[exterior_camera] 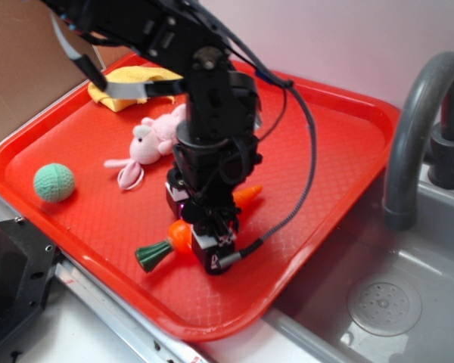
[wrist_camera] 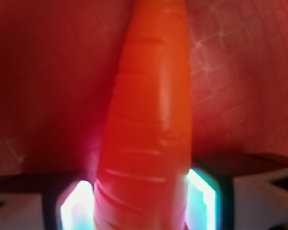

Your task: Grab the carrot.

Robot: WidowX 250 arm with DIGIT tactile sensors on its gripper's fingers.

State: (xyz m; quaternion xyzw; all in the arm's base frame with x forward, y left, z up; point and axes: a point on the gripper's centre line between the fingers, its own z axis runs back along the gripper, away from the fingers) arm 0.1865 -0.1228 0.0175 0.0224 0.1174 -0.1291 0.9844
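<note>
The orange carrot (exterior_camera: pixel 180 234) lies on the red tray (exterior_camera: pixel 83 227) near its front edge, with its dark green stem (exterior_camera: pixel 153 255) to the left and its tip (exterior_camera: pixel 248 195) to the right. My gripper (exterior_camera: pixel 202 225) is down over the carrot's middle with one finger on each side. In the wrist view the carrot (wrist_camera: pixel 149 120) fills the gap of the gripper (wrist_camera: pixel 140 201), and both glowing pads (wrist_camera: pixel 201 199) press against its sides. The carrot still rests on the tray.
A pink plush (exterior_camera: pixel 153 144), a green knitted ball (exterior_camera: pixel 54 182) and a yellow cloth (exterior_camera: pixel 129 83) lie on the tray behind and to the left. A grey faucet (exterior_camera: pixel 416 128) and sink basin (exterior_camera: pixel 378 302) stand to the right of the tray.
</note>
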